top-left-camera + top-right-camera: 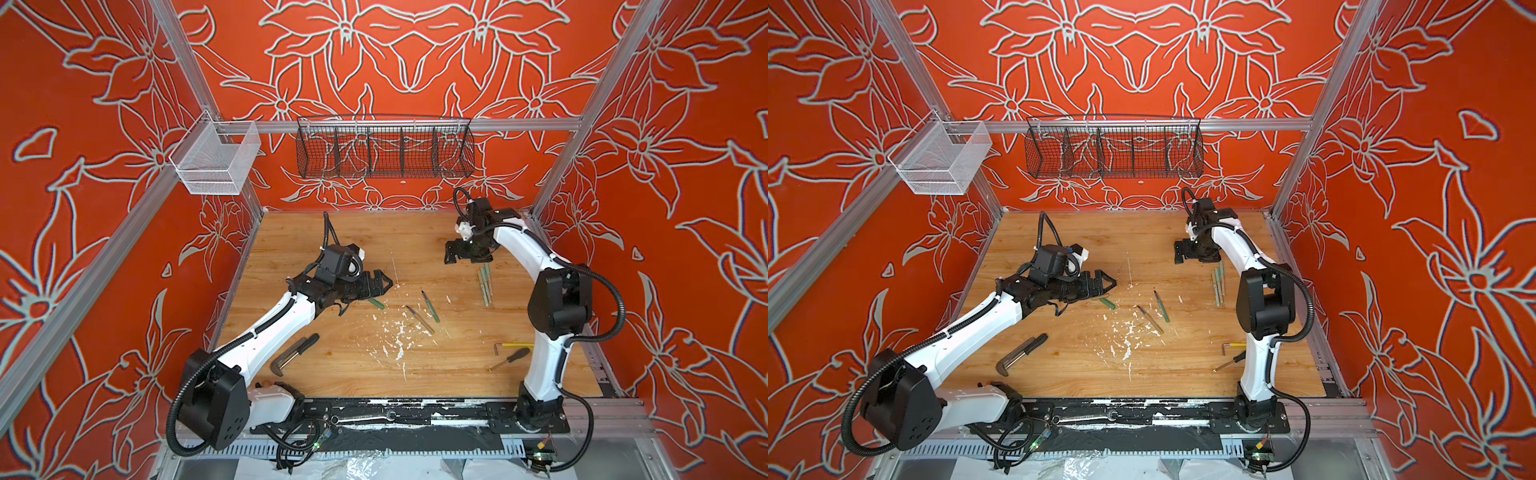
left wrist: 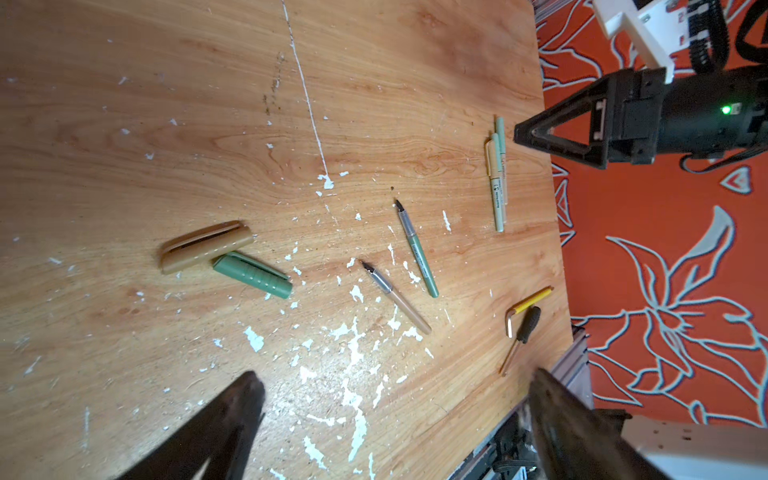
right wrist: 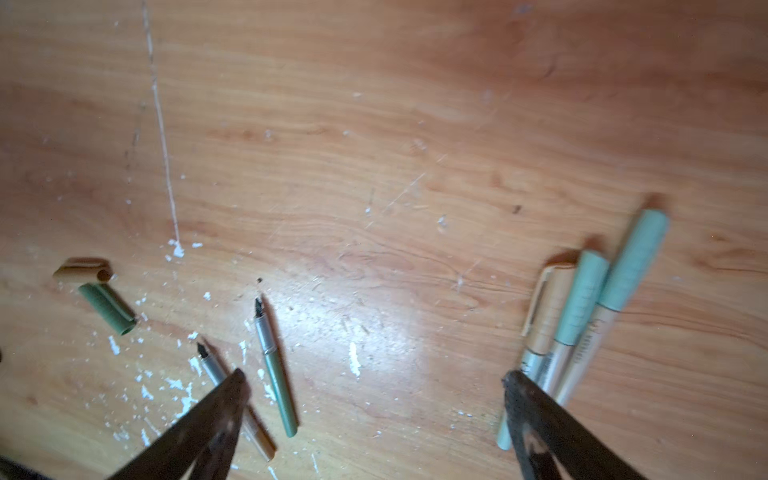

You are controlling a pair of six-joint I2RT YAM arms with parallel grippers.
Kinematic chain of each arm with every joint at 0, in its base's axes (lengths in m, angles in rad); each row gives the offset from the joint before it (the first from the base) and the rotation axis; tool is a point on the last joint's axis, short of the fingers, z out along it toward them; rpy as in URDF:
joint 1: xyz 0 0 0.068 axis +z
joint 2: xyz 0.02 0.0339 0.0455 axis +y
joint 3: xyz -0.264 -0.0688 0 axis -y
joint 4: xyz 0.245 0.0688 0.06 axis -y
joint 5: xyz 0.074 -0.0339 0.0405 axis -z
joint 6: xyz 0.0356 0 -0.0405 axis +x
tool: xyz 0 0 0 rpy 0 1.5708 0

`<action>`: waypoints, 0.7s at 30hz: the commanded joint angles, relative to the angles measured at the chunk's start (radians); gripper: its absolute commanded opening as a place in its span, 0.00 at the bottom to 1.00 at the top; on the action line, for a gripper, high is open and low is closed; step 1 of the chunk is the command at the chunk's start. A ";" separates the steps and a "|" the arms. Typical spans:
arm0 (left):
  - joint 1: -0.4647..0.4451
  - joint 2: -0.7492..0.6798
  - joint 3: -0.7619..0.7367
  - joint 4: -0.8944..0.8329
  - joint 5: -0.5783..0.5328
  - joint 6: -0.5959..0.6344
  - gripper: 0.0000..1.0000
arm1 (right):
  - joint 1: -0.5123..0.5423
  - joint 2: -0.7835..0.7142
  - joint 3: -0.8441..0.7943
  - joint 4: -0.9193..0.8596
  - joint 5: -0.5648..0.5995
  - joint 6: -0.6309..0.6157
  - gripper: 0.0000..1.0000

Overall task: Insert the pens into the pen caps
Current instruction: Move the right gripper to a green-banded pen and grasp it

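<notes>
Three capped pens (image 1: 485, 286) lie by the desk's (image 1: 332, 249) right edge; with the left gripper (image 2: 394, 374) and right gripper (image 3: 374, 374) both spread wide and empty, we judge the next move is lifting the mid-desk green pen (image 2: 417, 249) or tan pen (image 2: 397, 297) and its green cap (image 2: 253, 275) or tan cap (image 2: 205, 246), left of centre.

— How are your arms set?
— My left arm (image 1: 270, 324) stretches forward and toward the middle, wrist low. My left gripper (image 2: 395, 390) has its jaws spread wide, holding nothing.
— And the right?
— My right arm (image 1: 513, 241) rises from its base, elbow high, and folds back toward the middle. My right gripper (image 3: 374, 379) points downward, jaws spread just as wide, empty as well.
</notes>
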 commanded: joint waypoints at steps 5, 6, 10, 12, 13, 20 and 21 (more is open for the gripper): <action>-0.010 -0.057 -0.077 0.047 -0.032 0.024 0.97 | 0.123 0.026 -0.043 -0.046 -0.022 0.026 0.96; -0.010 -0.058 -0.083 0.039 -0.047 0.031 0.97 | 0.142 0.036 -0.043 -0.052 -0.010 0.035 0.94; -0.010 -0.059 -0.097 0.006 -0.082 0.052 0.97 | 0.195 0.063 -0.041 -0.058 0.015 0.065 0.86; -0.010 -0.068 -0.116 0.020 -0.073 0.054 0.97 | 0.207 0.091 -0.026 -0.073 0.024 0.084 0.78; -0.010 -0.075 -0.127 0.031 -0.068 0.050 0.97 | 0.209 0.105 -0.018 -0.075 0.024 0.086 0.75; -0.010 -0.175 -0.185 0.044 -0.045 0.061 0.97 | 0.223 0.186 0.013 -0.124 0.046 0.123 0.64; -0.010 -0.192 -0.192 0.037 -0.044 0.069 0.97 | 0.226 0.190 0.013 -0.122 0.048 0.127 0.61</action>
